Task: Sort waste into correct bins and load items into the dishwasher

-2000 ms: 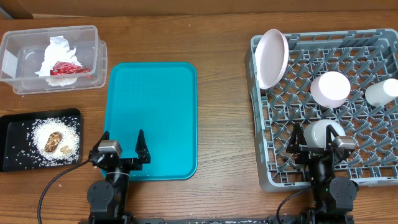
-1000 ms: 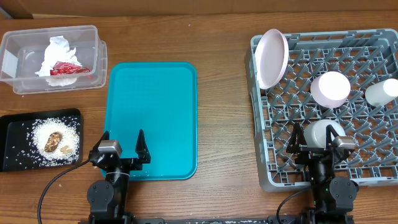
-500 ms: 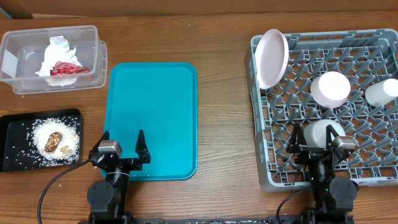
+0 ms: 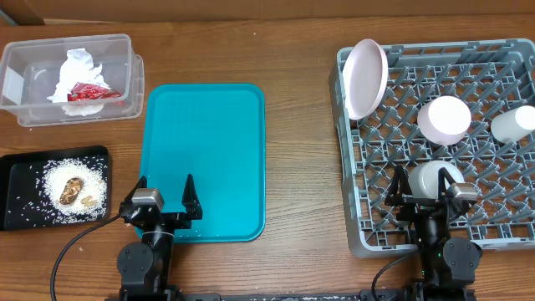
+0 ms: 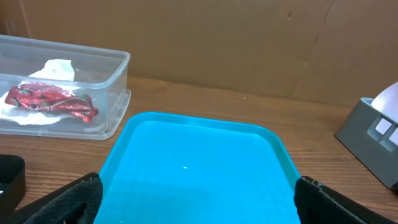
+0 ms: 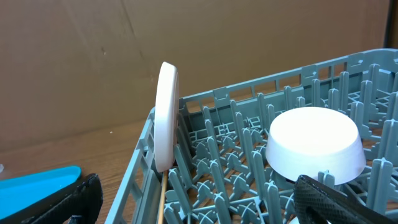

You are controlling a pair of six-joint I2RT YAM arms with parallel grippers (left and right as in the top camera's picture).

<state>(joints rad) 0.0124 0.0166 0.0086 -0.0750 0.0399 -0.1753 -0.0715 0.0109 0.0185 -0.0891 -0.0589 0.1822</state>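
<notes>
The clear tub (image 4: 25,104) at the back left holds the crumpled white napkin (image 4: 73,68) and the red foil wrapper (image 4: 88,92); both show in the left wrist view (image 5: 59,68) (image 5: 53,102). The black tray (image 4: 17,167) holds rice (image 4: 58,182) and brown lumps (image 4: 73,191). The grey dish rack (image 4: 355,213) holds a standing plate (image 4: 365,79), an upturned pinkish-white dish (image 4: 444,119), a white cup (image 4: 514,124) and a pale bowl (image 4: 436,176). My left gripper (image 4: 165,199) is open and empty over the teal tray's near edge. My right gripper (image 4: 426,191) is open and empty above the pale bowl.
The large teal serving tray (image 4: 205,142) lies in the middle, bare apart from specks. In the right wrist view the standing plate (image 6: 166,115) leans at the rack's left wall, with a thin wooden stick (image 6: 163,199) below it. Cardboard walls stand behind the table.
</notes>
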